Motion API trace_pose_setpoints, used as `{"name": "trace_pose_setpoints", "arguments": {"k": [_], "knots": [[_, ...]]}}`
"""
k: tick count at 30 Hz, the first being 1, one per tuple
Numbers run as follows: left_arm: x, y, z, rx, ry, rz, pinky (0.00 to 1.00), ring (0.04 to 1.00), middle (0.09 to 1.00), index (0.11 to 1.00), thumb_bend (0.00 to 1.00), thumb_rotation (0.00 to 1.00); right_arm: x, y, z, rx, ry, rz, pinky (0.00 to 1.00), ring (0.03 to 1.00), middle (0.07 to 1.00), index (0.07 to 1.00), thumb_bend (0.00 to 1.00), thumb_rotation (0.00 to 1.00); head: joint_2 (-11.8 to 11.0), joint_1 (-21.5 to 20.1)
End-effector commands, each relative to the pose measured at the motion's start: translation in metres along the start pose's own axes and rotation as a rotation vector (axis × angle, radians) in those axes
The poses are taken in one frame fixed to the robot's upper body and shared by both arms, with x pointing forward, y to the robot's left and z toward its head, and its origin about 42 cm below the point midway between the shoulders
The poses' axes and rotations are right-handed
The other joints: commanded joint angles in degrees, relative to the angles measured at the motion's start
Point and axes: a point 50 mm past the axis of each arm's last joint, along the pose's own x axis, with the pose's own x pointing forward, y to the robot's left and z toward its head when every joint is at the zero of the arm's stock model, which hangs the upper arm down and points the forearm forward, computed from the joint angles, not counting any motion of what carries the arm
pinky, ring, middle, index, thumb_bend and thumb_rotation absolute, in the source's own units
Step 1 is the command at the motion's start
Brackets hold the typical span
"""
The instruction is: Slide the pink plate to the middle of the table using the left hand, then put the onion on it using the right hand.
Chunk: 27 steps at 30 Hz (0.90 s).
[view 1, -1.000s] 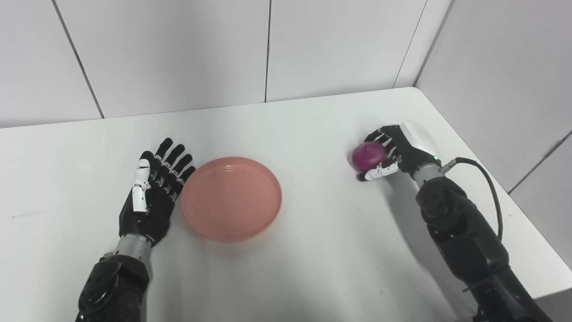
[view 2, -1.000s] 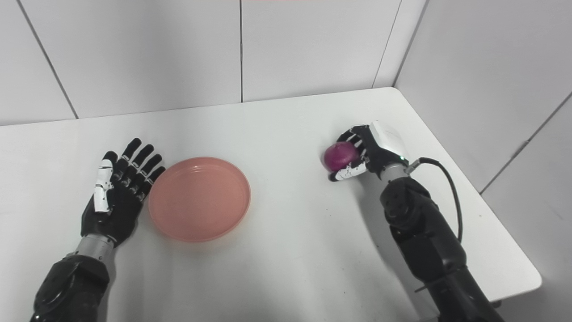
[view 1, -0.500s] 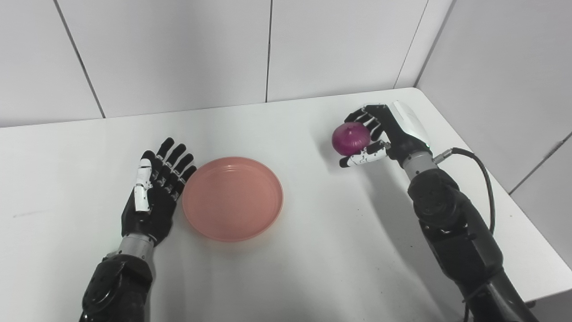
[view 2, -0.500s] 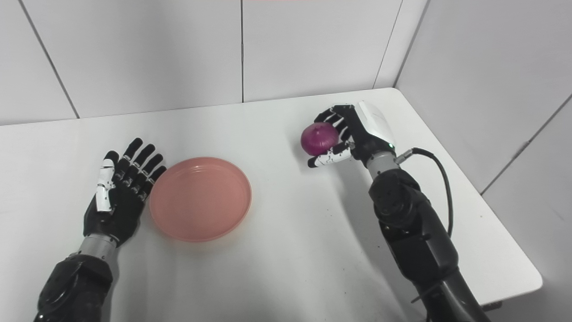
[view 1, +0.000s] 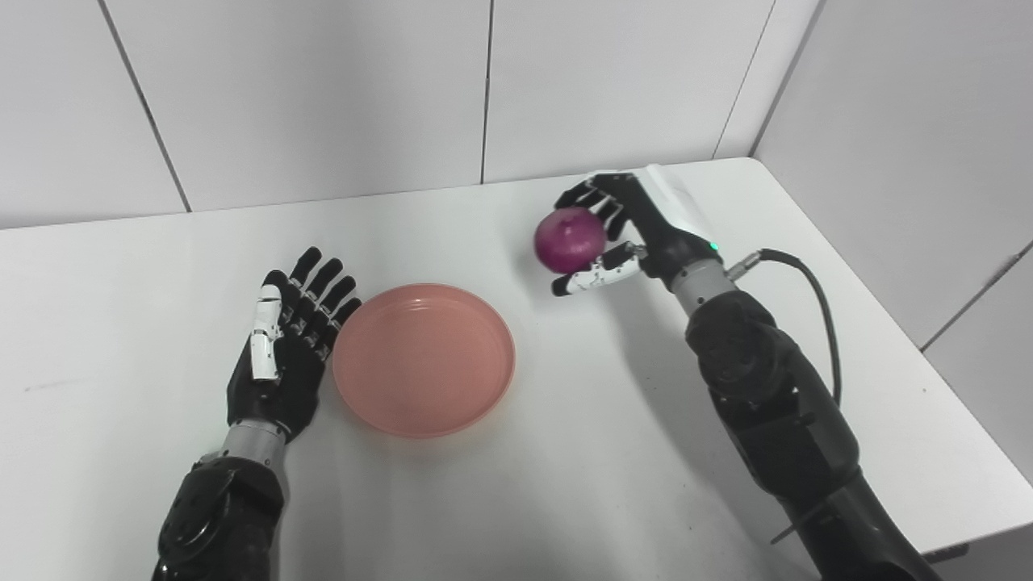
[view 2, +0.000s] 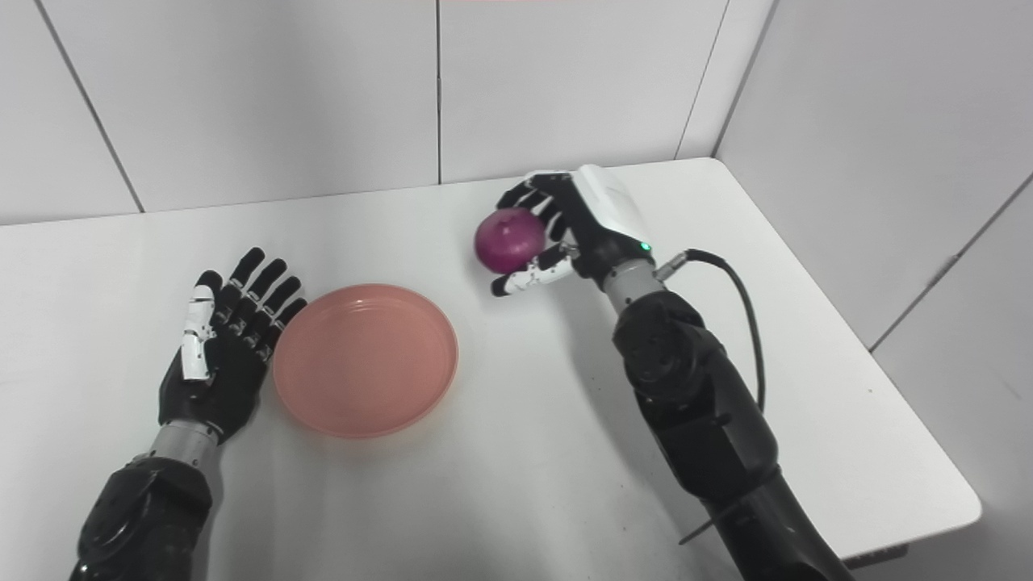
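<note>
Left eye view: onion (view 1: 569,240) is clamped in the right hand (view 1: 637,230), lifted off the table (view 1: 565,452), beyond and right of the pink plate (view 1: 424,357). Likely firm, round, papery-slick skin; best cradled around the widest part, as it is held now. Right eye view: left hand (view 2: 226,343) is seen flat with fingers spread, nothing held, just beside the plate's left rim; the shallow plate is judged light and easily slid.

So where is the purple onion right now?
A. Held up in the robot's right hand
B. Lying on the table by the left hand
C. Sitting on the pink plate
A: the right hand is curled round the onion, off to the side of the bare pink plate.
</note>
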Motion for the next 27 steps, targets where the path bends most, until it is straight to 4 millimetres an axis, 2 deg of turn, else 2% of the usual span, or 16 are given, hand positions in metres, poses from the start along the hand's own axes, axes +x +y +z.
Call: {"name": "trace_pose_setpoints", "arguments": {"k": [1,4,10,13,15,20,22,25,27], "knots": [[-0.002,-0.007,-0.009,-0.003,0.031,0.019,0.89,0.908,0.926,0.917,0.45,1.0,0.01,-0.01,0.024,-0.015,-0.104,-0.047,0.4,0.464,0.517,0.538,0.63,0.08,0.0,1.0],[-0.001,-0.011,-0.01,-0.001,0.029,0.02,0.89,0.914,0.928,0.92,0.45,1.0,0.015,0.002,0.034,-0.002,-0.131,-0.031,0.29,0.363,0.455,0.542,0.64,0.09,0.0,1.9],[0.0,-0.019,-0.013,0.0,0.025,0.025,0.91,0.921,0.933,0.927,0.45,1.0,0.024,0.033,0.049,0.019,-0.189,0.01,0.24,0.32,0.428,0.544,0.65,0.1,0.3,4.6],[0.001,-0.022,-0.012,0.005,0.022,0.028,0.9,0.921,0.934,0.929,0.45,1.0,0.025,0.05,0.059,0.028,-0.194,0.039,0.24,0.317,0.423,0.54,0.66,0.1,0.7,6.1],[0.001,-0.025,-0.012,0.011,0.02,0.031,0.9,0.918,0.933,0.926,0.45,1.0,0.024,0.058,0.062,0.028,-0.196,0.053,0.27,0.353,0.454,0.538,0.66,0.11,0.8,7.0],[0.003,-0.031,-0.012,0.009,0.016,0.037,0.89,0.915,0.931,0.923,0.45,1.0,0.021,0.073,0.067,0.038,-0.207,0.083,0.29,0.383,0.474,0.541,0.66,0.11,1.3,9.2],[0.004,-0.034,-0.013,0.008,0.015,0.038,0.89,0.913,0.931,0.922,0.45,1.0,0.019,0.078,0.068,0.04,-0.216,0.096,0.29,0.378,0.47,0.549,0.65,0.11,1.4,9.8],[0.004,-0.037,-0.013,0.003,0.012,0.04,0.89,0.911,0.932,0.924,0.45,1.0,0.014,0.087,0.068,0.025,-0.235,0.109,0.22,0.307,0.419,0.549,0.65,0.11,1.5,10.2],[0.005,-0.038,-0.013,-0.001,0.01,0.037,0.9,0.913,0.937,0.93,0.44,1.0,0.011,0.092,0.068,0.017,-0.238,0.122,0.23,0.319,0.431,0.547,0.65,0.1,1.6,10.4]]}}
